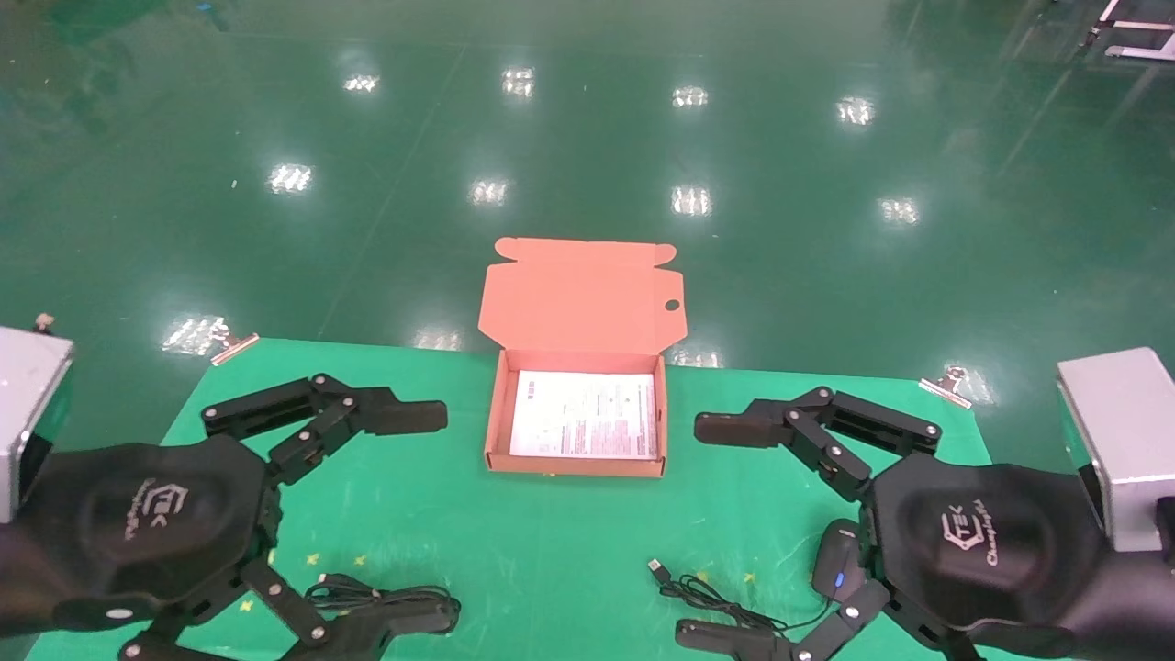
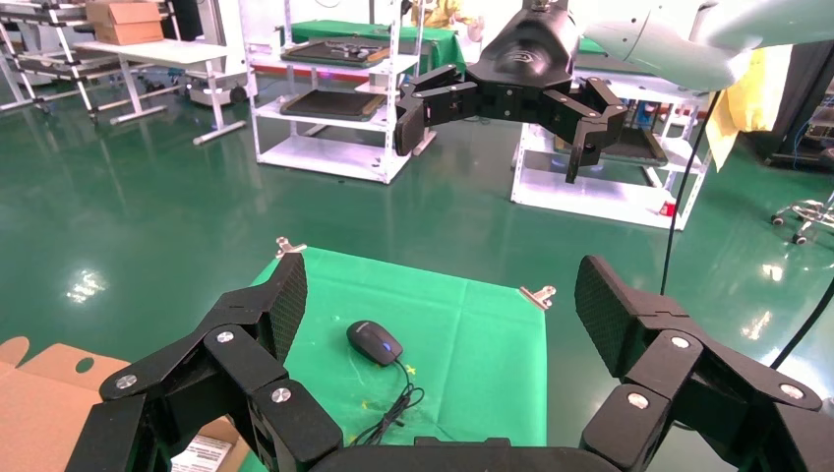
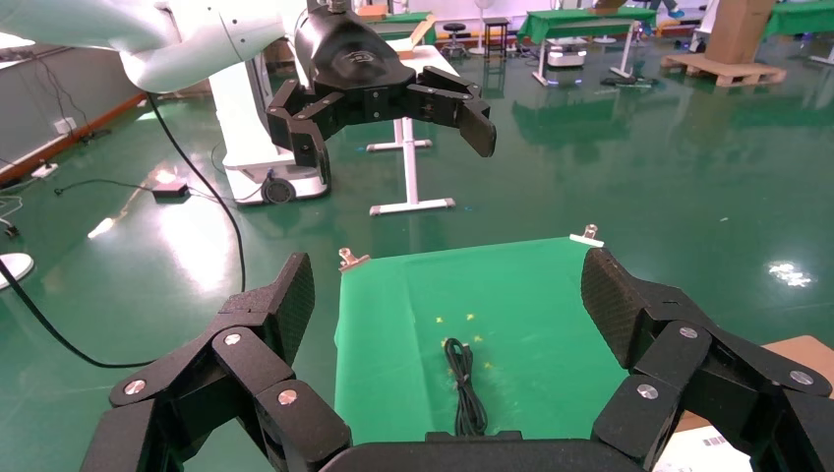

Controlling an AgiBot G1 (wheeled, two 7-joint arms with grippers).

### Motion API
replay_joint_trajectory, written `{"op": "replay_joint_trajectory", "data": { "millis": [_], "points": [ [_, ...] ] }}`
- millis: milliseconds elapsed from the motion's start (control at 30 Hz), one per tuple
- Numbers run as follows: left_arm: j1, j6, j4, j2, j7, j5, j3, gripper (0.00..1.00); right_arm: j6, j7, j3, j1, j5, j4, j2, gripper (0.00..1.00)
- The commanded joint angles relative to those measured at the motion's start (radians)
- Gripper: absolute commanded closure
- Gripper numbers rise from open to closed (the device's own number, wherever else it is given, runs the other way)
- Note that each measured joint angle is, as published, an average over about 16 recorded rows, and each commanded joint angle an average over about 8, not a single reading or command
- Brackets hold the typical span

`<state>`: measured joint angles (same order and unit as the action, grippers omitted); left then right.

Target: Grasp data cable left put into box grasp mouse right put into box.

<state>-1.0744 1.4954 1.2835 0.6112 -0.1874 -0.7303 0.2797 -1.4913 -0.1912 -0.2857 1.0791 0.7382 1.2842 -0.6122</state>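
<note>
Your head camera looks forward and down at the green table [image 1: 551, 551]; each wrist camera faces across it toward the opposite arm, sharing that cloth.

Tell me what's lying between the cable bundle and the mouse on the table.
Only bare green cloth; head view shows the cable bundle and the mouse, whose own cord trails leftward.

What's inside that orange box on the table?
Inside the box lies only a printed paper sheet flat on the bottom. The data cable and mouse are outside it on the table. Whatever is under the sheet is hidden.
</note>
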Motion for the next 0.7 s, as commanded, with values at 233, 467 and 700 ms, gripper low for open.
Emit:
{"op": "replay_joint_trajectory", "data": {
  "millis": [233,467,700],
  "points": [
    [0.0,0.0,0.0,0.0,0.0,0.0,0.0,0.0,0.0,0.0,0.0,0.0,0.0,0.0,0.0,0.0],
    [0.001,0.001,0.001,-0.003,-0.001,-0.004,0.001,0.0,0.0,0.001,0.001,0.0,0.0,0.0,0.001,0.0],
    [-0.015,-0.008,0.013,-0.026,-0.021,-0.091,0.033,0.0,-0.005,0.015,-0.017,0.02,0.066,0.02,0.017,0.0]
  ]
}}
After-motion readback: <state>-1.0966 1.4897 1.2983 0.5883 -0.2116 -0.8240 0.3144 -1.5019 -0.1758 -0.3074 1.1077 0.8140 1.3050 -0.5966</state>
